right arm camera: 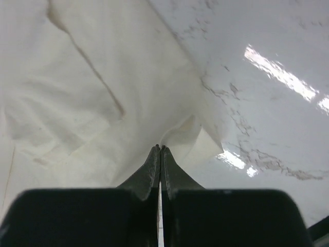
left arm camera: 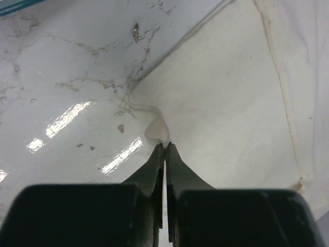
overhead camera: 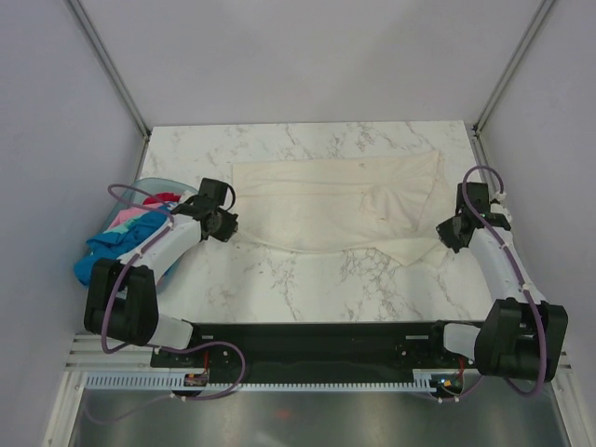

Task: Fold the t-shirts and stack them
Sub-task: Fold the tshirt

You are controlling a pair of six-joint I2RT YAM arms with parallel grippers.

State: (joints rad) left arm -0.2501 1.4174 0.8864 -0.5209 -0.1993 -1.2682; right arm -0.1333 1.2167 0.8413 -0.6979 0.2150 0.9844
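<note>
Cream-white t-shirt (overhead camera: pixel 335 200) lay spread flat across the far half of the marble table (overhead camera: pixel 307 279) in the overhead view. The left gripper (overhead camera: pixel 226 226) sat at its near left corner. The right gripper (overhead camera: pixel 445 233) was at its near right edge, by the sleeve. Coloured t-shirts (overhead camera: pixel 116 240) in blue, pink, red and teal were heaped in the pale blue basket (overhead camera: pixel 154 183) at the left side, beside the left arm.

Left wrist view: left gripper (left arm camera: pixel 164 146) jaws were together, pinching a small puckered lip at the edge of the cream-white t-shirt (left arm camera: pixel 221 103). Cloth lay flat to the right and bare table (left arm camera: pixel 61 67) to the left.

Right wrist view: right gripper (right arm camera: pixel 160 149) jaws were likewise together, clamped on a raised fold of the cream-white t-shirt (right arm camera: pixel 77 77). The cloth filled the left of the view, with glossy table (right arm camera: pixel 267 113) on the right.
</note>
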